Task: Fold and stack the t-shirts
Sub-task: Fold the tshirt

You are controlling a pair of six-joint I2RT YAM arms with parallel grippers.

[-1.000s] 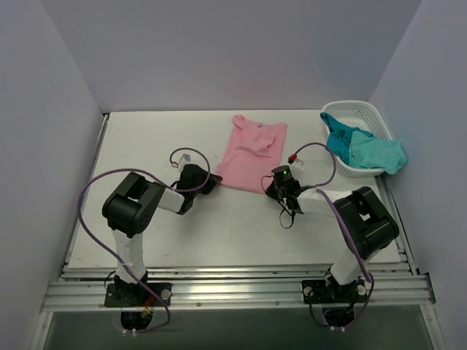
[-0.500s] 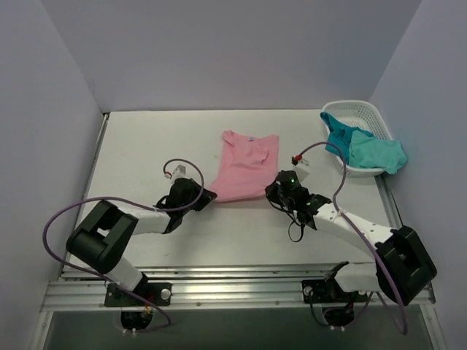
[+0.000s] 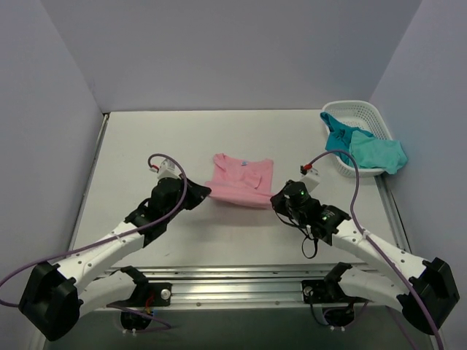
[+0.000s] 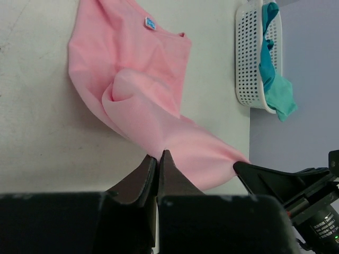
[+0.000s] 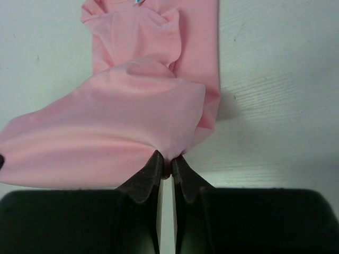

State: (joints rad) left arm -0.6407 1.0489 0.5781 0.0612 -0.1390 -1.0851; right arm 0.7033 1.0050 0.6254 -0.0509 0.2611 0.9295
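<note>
Two end effectors hold the near edge of the pink t-shirt.

The left end effector (image 4: 157,154) is pressed together, pinching the near left corner of the pink t-shirt (image 3: 239,179). The right end effector (image 5: 166,159) pinches the near right corner the same way. The shirt lies bunched on the desk (image 3: 146,138), left of the white basket (image 3: 357,106) and nearer than it. The teal t-shirts (image 3: 376,153) sit in that basket. If one arm pulls harder, the thin cloth could slip out and fold crooked. A second ago the shirt lay longer and closer to the basket.
</note>
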